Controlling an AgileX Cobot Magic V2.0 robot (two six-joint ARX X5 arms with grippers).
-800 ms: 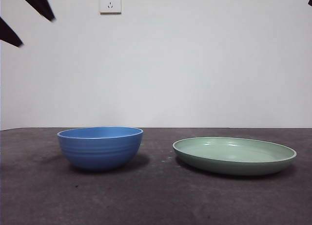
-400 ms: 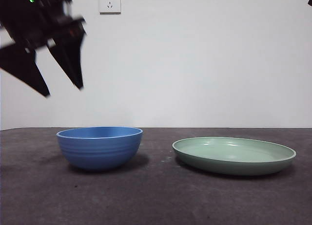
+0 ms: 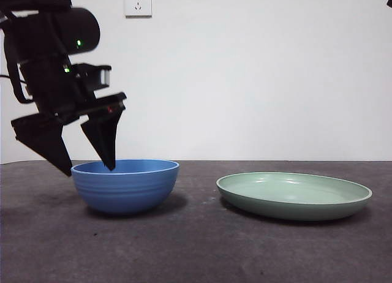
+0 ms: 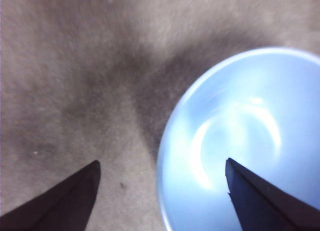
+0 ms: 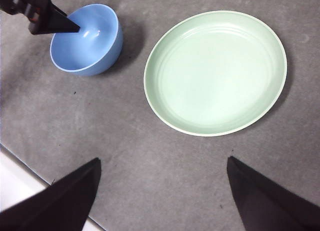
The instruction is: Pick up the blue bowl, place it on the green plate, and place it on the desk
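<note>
The blue bowl [image 3: 125,188] stands upright on the desk [image 3: 196,252] at the left. The green plate [image 3: 294,194] lies to its right, apart from it and empty. My left gripper [image 3: 89,166] is open and straddles the bowl's left rim, one jaw inside the bowl and one outside, holding nothing. In the left wrist view the bowl [image 4: 250,141] lies under one jaw of the gripper [image 4: 161,162]. My right gripper [image 5: 163,160] is open and empty, high above the desk; its view shows the bowl [image 5: 87,38], the plate [image 5: 215,71] and the left gripper's jaw [image 5: 50,21].
A white wall with an outlet [image 3: 138,2] stands behind the desk. The desk's edge [image 5: 15,161] runs across the bottom-left corner of the right wrist view. The right arm shows only as a black tip [image 3: 389,1] at the top corner.
My left gripper has come down from the upper left to the bowl's left rim, jaws open. The bowl, the plate and the right arm have not moved.
</note>
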